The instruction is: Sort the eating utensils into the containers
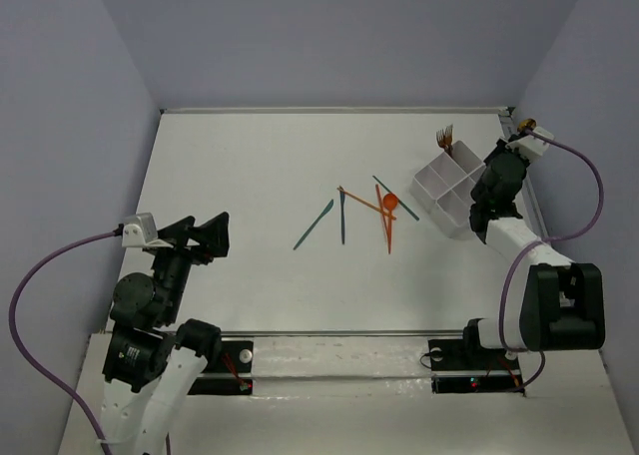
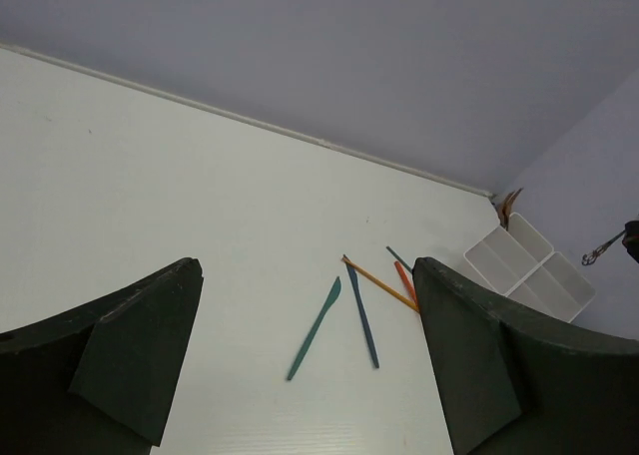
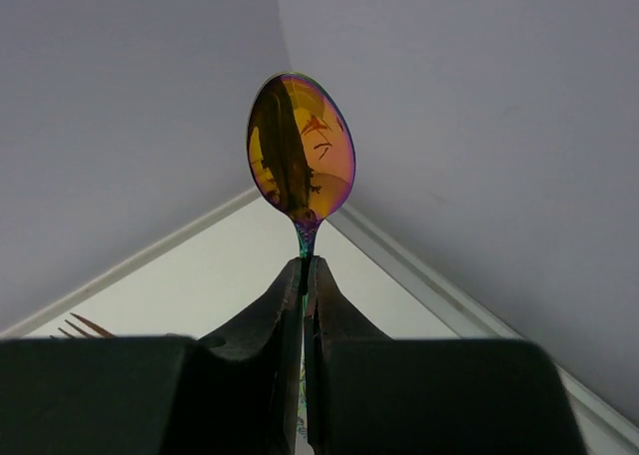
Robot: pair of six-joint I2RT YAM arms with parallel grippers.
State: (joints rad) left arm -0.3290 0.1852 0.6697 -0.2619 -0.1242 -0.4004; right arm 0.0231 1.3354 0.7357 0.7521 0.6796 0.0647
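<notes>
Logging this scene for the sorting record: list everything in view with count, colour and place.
dark teal plastic utensils: three, teal, table centre
orange plastic utensils: three, orange, table centre, partly crossed with the teal
orange-brown forks: count unclear, standing in the tray's far compartment
white four-compartment tray: one, white, far right
shiny orange-gold spoon: one, held upright
white table: one
purple cables: two, one per arm
left hand: open, empty
right hand: shut on the spoon, beside the tray

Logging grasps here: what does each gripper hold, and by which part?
The right gripper pinches a shiny iridescent spoon by its stem, just below the bowl. The left gripper is open, holding nothing.
</notes>
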